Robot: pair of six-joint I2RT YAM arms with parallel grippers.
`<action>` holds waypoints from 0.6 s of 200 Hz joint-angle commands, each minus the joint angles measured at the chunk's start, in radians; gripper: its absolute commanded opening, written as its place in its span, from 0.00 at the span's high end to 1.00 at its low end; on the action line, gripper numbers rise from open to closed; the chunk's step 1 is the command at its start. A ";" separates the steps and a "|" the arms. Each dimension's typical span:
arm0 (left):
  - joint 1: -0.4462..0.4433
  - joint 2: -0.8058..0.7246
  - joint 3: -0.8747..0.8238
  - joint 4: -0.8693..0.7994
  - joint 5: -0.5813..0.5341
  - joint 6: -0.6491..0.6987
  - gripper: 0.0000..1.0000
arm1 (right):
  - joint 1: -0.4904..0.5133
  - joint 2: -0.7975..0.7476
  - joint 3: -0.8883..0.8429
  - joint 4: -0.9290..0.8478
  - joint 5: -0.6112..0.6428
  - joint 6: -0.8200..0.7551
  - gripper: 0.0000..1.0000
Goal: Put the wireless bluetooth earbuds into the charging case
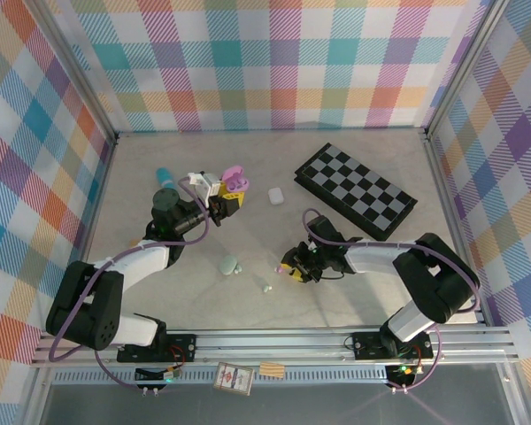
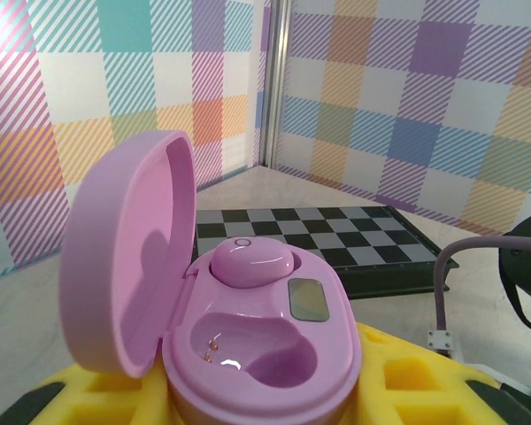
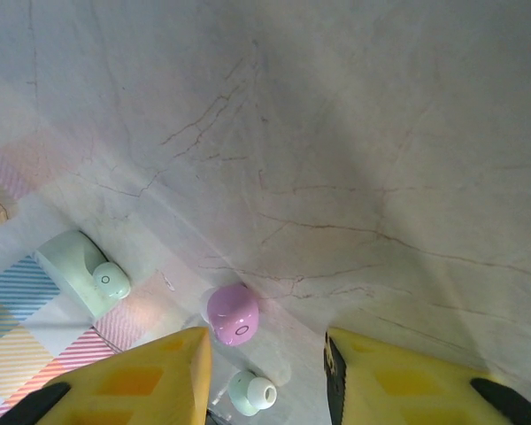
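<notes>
My left gripper [image 1: 226, 202] is raised over the left half of the table, shut on an open lilac charging case [image 2: 265, 354] with its lid [image 2: 124, 266] swung to the left. One lilac earbud [image 2: 252, 263] sits in the far socket; the near socket [image 2: 261, 350] is empty. Low over the table's middle, my right gripper [image 3: 265, 338] stands open, its yellow fingers [image 3: 142, 381] apart. A loose lilac earbud [image 3: 233, 314] lies on the table just ahead of the left finger. A mint earbud [image 3: 252, 394] lies clear of the fingers, untouched.
A mint case [image 3: 71, 264] lies on the table left of the right gripper with another mint earbud [image 3: 111, 281] against it. A white case [image 1: 275, 196] and a folded chessboard [image 1: 354, 190] lie further back. A blue object [image 1: 164, 174] sits behind the left arm.
</notes>
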 commanded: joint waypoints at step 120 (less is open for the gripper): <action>0.017 0.000 -0.001 0.055 0.032 0.004 0.71 | 0.057 0.029 0.068 -0.027 0.006 0.002 0.65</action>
